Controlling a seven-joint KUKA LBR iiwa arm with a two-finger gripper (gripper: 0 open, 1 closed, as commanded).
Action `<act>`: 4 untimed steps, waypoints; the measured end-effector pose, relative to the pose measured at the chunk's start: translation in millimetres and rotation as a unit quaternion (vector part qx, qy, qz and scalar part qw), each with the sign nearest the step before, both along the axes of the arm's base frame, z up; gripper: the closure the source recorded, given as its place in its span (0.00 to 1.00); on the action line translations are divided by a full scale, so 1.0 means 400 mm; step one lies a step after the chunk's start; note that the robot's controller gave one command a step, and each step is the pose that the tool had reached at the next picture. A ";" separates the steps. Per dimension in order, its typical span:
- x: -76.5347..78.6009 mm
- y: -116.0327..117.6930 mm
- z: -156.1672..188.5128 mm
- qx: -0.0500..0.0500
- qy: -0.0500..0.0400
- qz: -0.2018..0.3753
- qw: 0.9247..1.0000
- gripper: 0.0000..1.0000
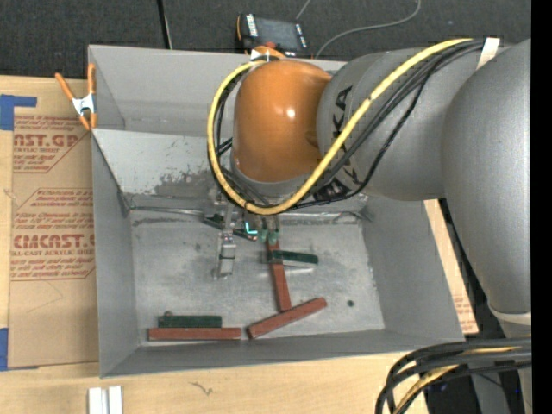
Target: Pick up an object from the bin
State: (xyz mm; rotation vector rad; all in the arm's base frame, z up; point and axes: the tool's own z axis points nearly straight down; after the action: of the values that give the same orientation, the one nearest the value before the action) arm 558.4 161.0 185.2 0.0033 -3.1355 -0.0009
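My gripper (249,250) hangs below the orange wrist cover, low over the back middle of the bin floor. Its fingers stand open, one fingertip (226,261) on the left and the other at the right, with bare floor between them. A short dark green stick (293,257) lies flat just right of the right finger, its left end at that finger. A red-brown stick (280,286) lies lengthwise just below the green one, touching or nearly touching it.
Another red-brown stick (287,316) lies slanted near the front wall. At the front left a second dark green stick (188,321) rests along a long red-brown stick (194,335). The arm covers the bin's back right.
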 end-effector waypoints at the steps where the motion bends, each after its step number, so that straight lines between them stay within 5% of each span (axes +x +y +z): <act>1: 0.024 -0.148 -0.132 -0.002 -0.001 -0.049 0.999 0.00; 2: 0.085 -0.255 -0.254 -0.001 -0.002 -0.050 0.999 0.00; 3: 0.080 -0.309 -0.285 -0.001 -0.003 -0.030 1.000 0.00; 4: 0.007 -0.450 -0.290 -0.001 -0.002 -0.065 0.998 0.00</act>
State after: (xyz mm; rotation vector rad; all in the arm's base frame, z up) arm 561.0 -18.9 69.2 -0.2009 -3.1328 0.0021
